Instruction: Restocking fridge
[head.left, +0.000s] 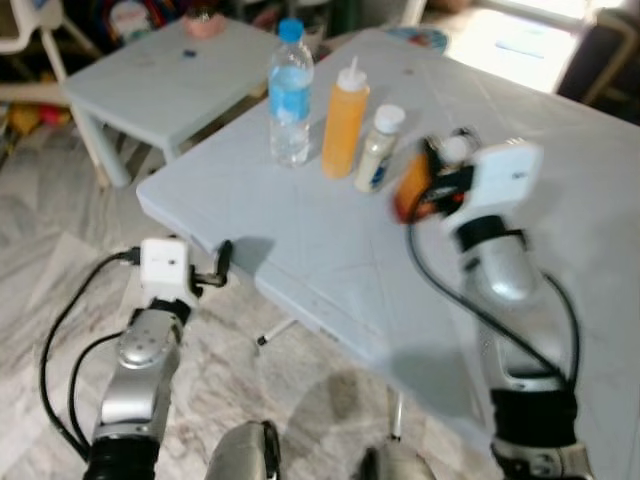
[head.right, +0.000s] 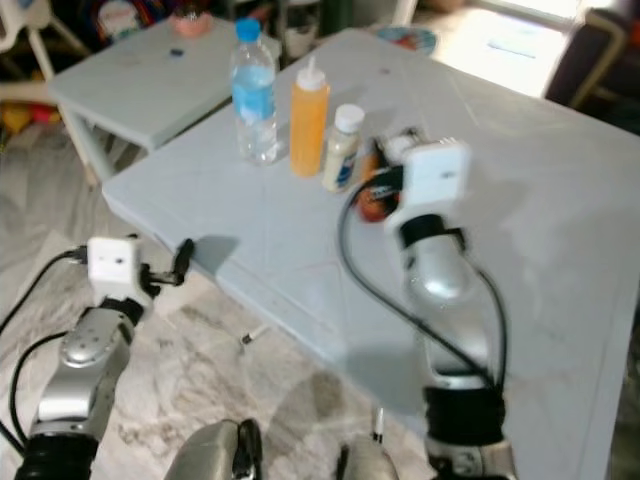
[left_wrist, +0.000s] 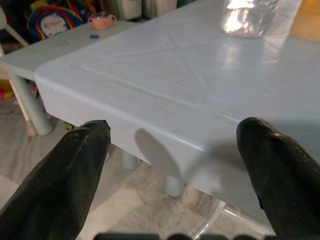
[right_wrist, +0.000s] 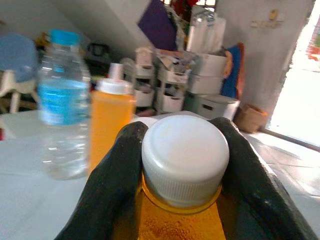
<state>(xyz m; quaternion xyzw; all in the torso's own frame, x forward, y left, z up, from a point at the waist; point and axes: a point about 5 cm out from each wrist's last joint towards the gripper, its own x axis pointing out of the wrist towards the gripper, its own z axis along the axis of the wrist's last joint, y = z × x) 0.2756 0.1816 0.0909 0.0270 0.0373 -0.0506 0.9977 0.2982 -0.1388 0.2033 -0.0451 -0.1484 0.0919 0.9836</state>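
The right gripper (right_wrist: 182, 200) has its jaws clenched on an orange bottle with a white screw cap (right_wrist: 184, 160), held just above the pale grey plastic counter (head.left: 300, 250). The grip sits high, near the neck, so the bottle could swing or slip during carrying, or knock the small white-capped bottle (head.left: 378, 150) just beside it. The left gripper (left_wrist: 175, 165) hangs released by the counter's edge.

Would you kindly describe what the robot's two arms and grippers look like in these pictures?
Both arms are silver metal with black cuffs near the base and looping black cables. Each wrist carries a white boxy module. The left gripper and right gripper each have two long, rounded black fingers.
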